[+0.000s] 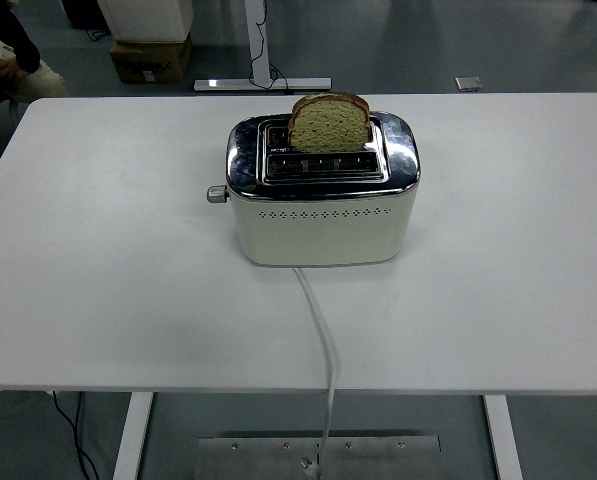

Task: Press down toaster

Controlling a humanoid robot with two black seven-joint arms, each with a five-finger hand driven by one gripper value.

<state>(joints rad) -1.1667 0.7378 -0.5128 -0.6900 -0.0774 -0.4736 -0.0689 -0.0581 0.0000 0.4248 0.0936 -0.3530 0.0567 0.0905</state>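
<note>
Hands: you have neither robot hand in view, so you cannot tell whether their fingers are spread or curled, or whether they hold anything.
Toaster: your toaster (323,195) stands upright near the middle of the white table (98,300), a little toward the far side, cream body with a shiny chrome top.
Lever: you can see its small knob (215,194) sticking out of the toaster's left end, high up near the chrome edge.
Bread: one slice (329,123) stands upright in the far slot, most of it showing above the top; the near slot looks empty.
Cord: a white cable (323,340) runs from the toaster's front base toward you and drops over the table's near edge.
Background: a cardboard box (150,58) sits on the floor beyond the table's far left corner.
</note>
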